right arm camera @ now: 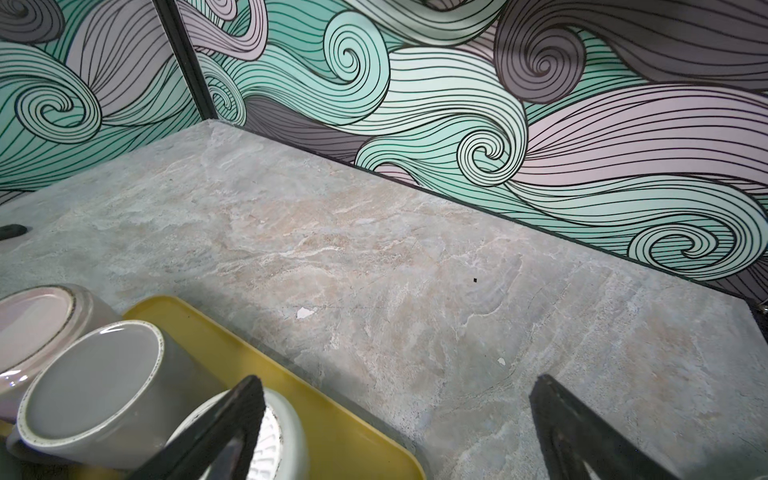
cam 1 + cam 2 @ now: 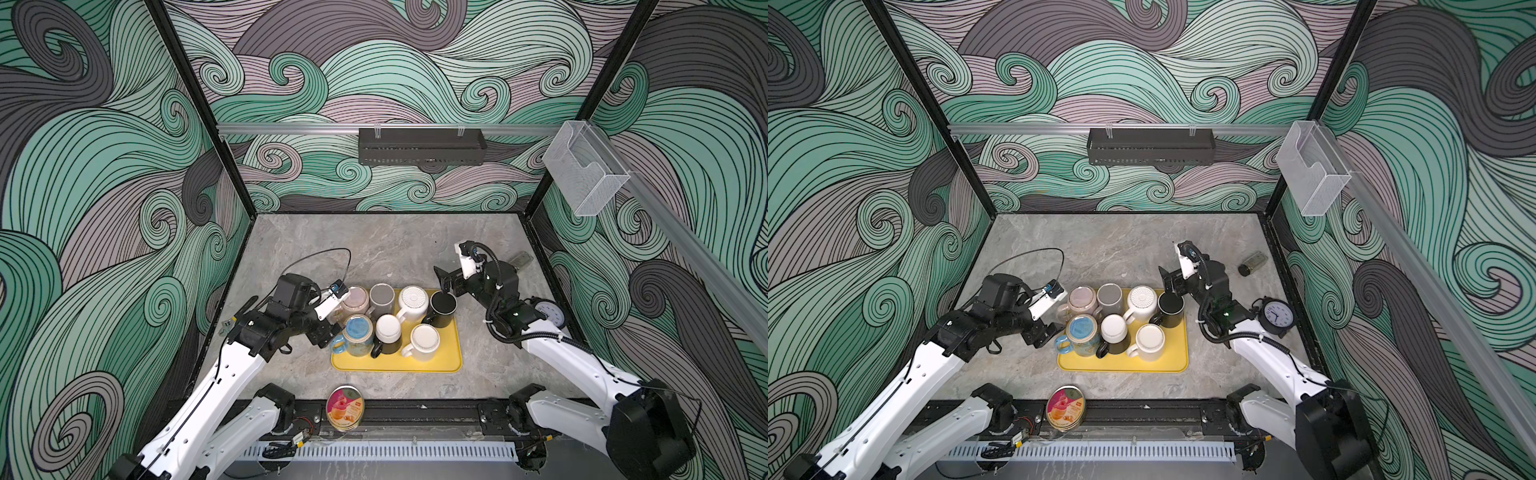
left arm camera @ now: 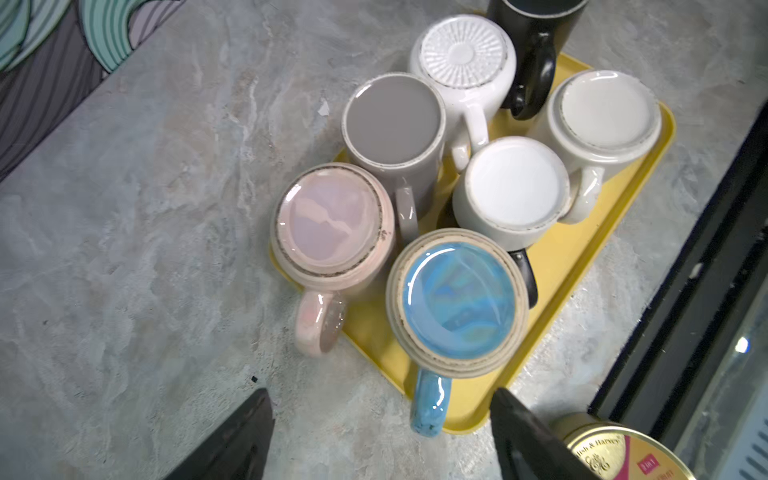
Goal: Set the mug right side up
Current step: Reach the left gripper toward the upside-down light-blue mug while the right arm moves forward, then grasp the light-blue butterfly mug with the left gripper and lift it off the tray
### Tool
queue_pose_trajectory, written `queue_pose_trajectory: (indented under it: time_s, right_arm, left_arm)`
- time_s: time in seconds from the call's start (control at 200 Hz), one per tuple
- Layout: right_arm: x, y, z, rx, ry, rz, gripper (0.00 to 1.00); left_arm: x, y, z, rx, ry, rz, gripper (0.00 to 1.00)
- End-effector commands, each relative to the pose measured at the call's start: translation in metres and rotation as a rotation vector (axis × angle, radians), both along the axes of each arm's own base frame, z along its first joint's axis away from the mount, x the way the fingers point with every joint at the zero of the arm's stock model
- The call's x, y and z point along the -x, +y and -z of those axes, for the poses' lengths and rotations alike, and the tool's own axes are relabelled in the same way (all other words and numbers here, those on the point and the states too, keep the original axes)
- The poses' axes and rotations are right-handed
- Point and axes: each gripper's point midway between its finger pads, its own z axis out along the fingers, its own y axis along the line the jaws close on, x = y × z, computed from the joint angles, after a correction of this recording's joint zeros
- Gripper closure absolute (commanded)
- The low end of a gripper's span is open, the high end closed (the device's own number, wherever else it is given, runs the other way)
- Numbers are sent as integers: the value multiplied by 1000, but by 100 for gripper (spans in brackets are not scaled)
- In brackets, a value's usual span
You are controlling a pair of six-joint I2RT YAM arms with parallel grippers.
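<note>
- The blue mug (image 2: 358, 332) is parked bottom-up at the lower left corner of the yellow tray (image 2: 415, 365), lower middle of the frame in both top views. It's not flipped yet.
- Five more mugs (image 2: 388, 326) around it are shown base-up too. Only the black mug (image 2: 443, 306), at the tray's right edge, seems to be mouth-up.
- The left gripper (image 3: 381, 395) is held wide and empty, lined up just short of the blue mug's handle (image 3: 430, 401).
- The right gripper (image 1: 399, 377) is spread wide too, with nothing gripped, beside the black mug.
- So grab, lift and flip all look left to do.
</note>
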Motion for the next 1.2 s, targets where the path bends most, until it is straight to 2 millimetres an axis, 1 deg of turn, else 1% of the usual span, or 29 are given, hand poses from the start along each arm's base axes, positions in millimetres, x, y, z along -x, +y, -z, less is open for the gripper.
queue_pose_trajectory:
  time_s: [0.0, 0.035, 0.12, 0.185, 0.29, 0.355, 0.435, 0.56, 0.71, 0.906, 1.101, 1.196]
  right_arm:
    - [-3, 7, -3, 52, -11, -15, 1]
    - [-3, 7, -2, 63, -14, -14, 2]
    - [-2, 8, 0, 77, -13, -13, 2]
    - [-3, 9, 0, 84, -19, -12, 2]
    - [-5, 7, 1, 98, -25, 7, 1]
    - [-5, 6, 2, 109, -22, 12, 2]
    - [-5, 6, 2, 109, -27, 12, 2]
    - [-4, 8, 0, 100, -30, 6, 2]
    - [-5, 7, 0, 98, -26, 14, 5]
    - [-3, 6, -1, 98, -19, 23, 5]
    - [-3, 5, -1, 91, -14, 28, 5]
    - [-4, 6, 0, 89, -9, 29, 5]
  left_arm:
    - [17, -6, 3, -29, 72, 99, 18]
    - [19, -6, 7, -43, 88, 118, 22]
    - [20, -5, 14, -72, 114, 138, 27]
    - [21, -5, 19, -95, 140, 163, 33]
    - [25, -10, 25, -82, 193, 185, 34]
    - [25, -7, 34, -113, 219, 180, 35]
    - [22, -5, 41, -144, 225, 177, 38]
    - [20, -9, 45, -132, 240, 176, 39]
    - [17, -13, 54, -124, 265, 168, 39]
    - [13, -19, 63, -104, 280, 157, 39]
    - [20, -17, 74, -106, 327, 137, 38]
    - [21, -15, 75, -105, 304, 126, 38]
